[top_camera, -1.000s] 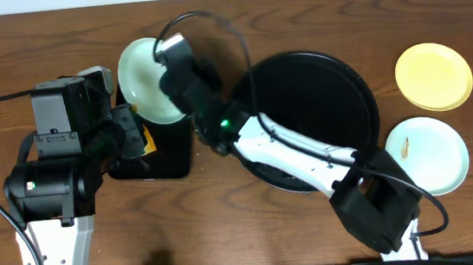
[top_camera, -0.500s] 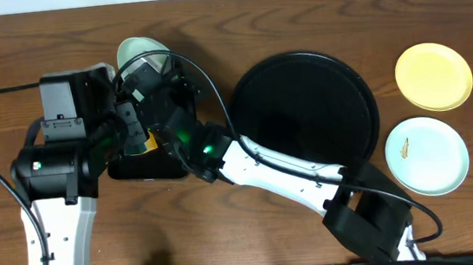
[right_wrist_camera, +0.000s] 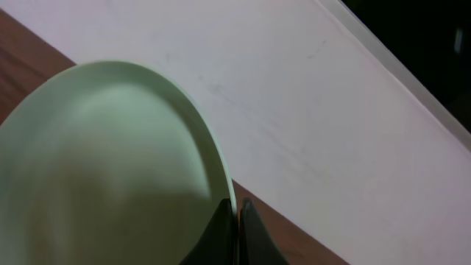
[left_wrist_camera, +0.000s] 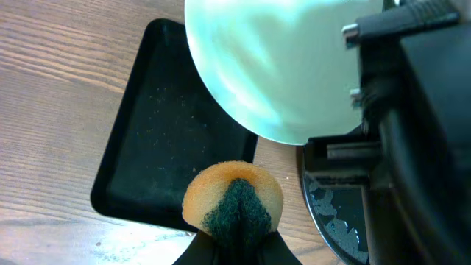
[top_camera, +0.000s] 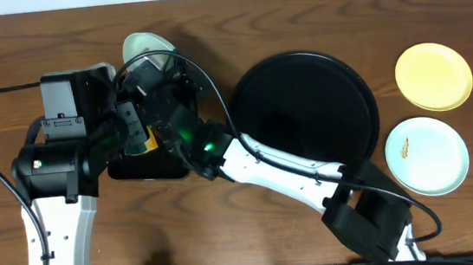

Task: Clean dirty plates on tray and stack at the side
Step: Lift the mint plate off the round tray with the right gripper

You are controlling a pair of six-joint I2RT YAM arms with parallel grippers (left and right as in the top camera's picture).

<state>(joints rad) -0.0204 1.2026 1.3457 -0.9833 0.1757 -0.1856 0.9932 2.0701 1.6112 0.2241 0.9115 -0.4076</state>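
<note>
My right gripper (right_wrist_camera: 237,210) is shut on the rim of a pale mint plate (right_wrist_camera: 110,169) and holds it tilted on edge above the small rectangular tray. In the overhead view the plate (top_camera: 143,46) pokes out behind the right wrist. My left gripper (left_wrist_camera: 234,237) is shut on a yellow sponge with a green scouring face (left_wrist_camera: 232,202), just below the held plate (left_wrist_camera: 272,66). The round black tray (top_camera: 304,109) is bare. A pale yellow plate (top_camera: 434,76) and a mint plate with a brownish smear (top_camera: 426,155) lie to its right.
A small rectangular black tray (top_camera: 148,165) lies under both grippers on the wooden table. The right arm stretches diagonally across the table's middle. The round tray's rim (left_wrist_camera: 335,221) shows beside the sponge. The table's far edge is close behind the held plate.
The right arm has raised the mint plate slightly and tipped it further on edge, near the left gripper's sponge. The left arm has shifted slightly up and right.
</note>
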